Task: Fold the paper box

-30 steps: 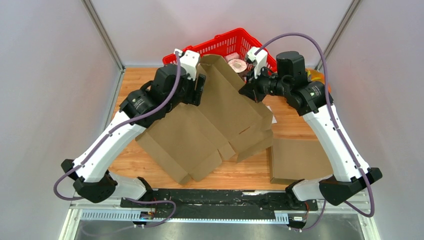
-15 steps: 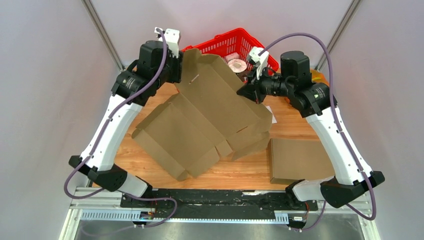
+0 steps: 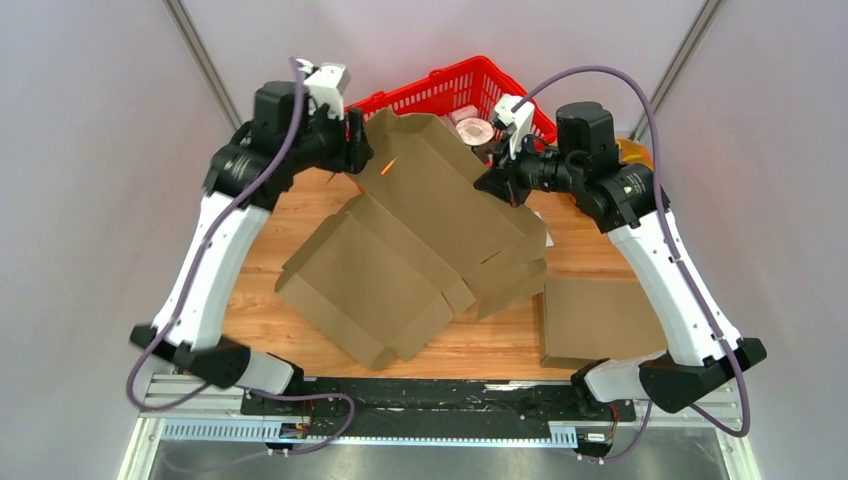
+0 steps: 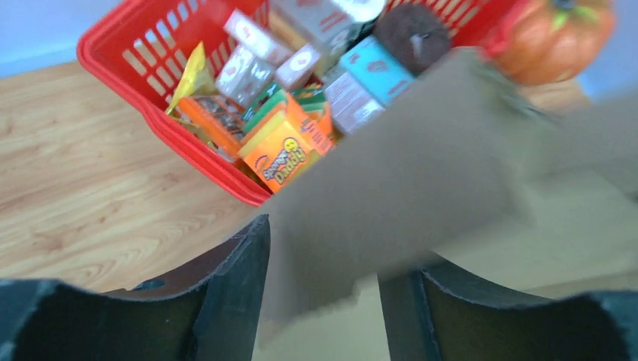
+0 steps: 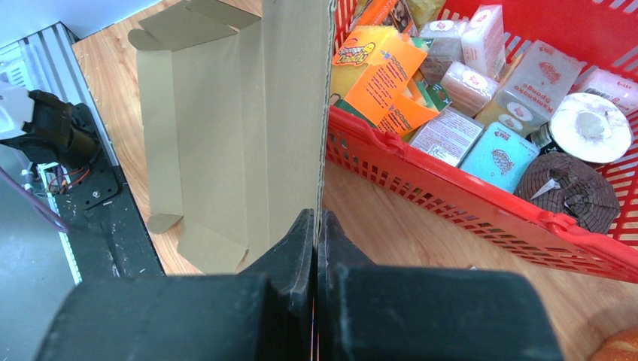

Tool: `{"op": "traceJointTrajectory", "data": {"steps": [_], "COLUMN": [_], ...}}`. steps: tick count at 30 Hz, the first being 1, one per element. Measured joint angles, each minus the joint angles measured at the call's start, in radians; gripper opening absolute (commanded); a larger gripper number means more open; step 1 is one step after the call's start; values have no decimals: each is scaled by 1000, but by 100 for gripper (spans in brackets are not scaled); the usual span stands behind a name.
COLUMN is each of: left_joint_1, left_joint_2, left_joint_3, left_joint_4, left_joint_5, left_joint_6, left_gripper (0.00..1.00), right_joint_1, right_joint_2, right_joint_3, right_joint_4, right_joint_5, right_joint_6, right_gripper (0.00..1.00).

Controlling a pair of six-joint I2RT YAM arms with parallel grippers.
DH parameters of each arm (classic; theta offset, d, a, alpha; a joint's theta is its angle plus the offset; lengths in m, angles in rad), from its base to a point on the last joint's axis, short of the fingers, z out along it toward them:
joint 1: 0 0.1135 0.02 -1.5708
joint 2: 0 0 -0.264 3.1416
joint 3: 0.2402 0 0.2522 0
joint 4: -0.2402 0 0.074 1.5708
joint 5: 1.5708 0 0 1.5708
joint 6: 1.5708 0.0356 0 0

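**Paper box lifted against the red basket, pinched on one side only**

You have the paper box (image 3: 420,235) as an unfolded brown blank. Its far end is raised in front of the red basket (image 3: 440,82), and its near end slopes away from the basket down to the table (image 3: 262,300).

The right gripper (image 5: 316,226) is clamped flat on the blank's thin edge, just outside the basket's front wall. The panel stands upright out of its fingers. The left gripper (image 4: 322,252) stands wide at the blank's other far corner, beside the basket's corner. A panel lies between its fingers (image 4: 233,293), but you cannot tell whether either finger touches it.

For room to move, bare wood lies beyond the left gripper, away from the basket. The blank's far edge almost meets the basket rim. The enclosure walls stand close on both sides of the basket.

In the left wrist view the panel is smeared by blur and its edges are hard to place. From above, the blank covers the basket's near wall and the table under it. The right arm hides most of an orange pumpkin (image 4: 560,37) beside the basket.

You can count two arms, one basket packed with small packets, one lifted blank, and one second cardboard piece (image 3: 598,318). That piece lies flat on the table, well toward the arm bases from the basket.
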Motion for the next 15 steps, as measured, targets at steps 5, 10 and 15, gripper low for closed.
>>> {"op": "traceJointTrajectory", "data": {"steps": [5, 10, 15], "left_joint_1": [-24, -145, -195], "left_joint_2": [-286, -360, -212], "left_joint_3": [-147, -73, 89], "left_joint_4": [163, 243, 241], "left_joint_5": [16, -46, -91], "left_joint_6": [-58, -44, -18], "left_gripper": [48, 42, 30], "right_joint_1": [0, 0, 0], "right_joint_2": [26, 36, 36], "right_joint_3": [5, 7, 13], "right_joint_4": [0, -1, -2], "right_joint_5": [15, 23, 23], "right_joint_6": [-2, -2, -2], "right_gripper": [0, 0, 0]}}
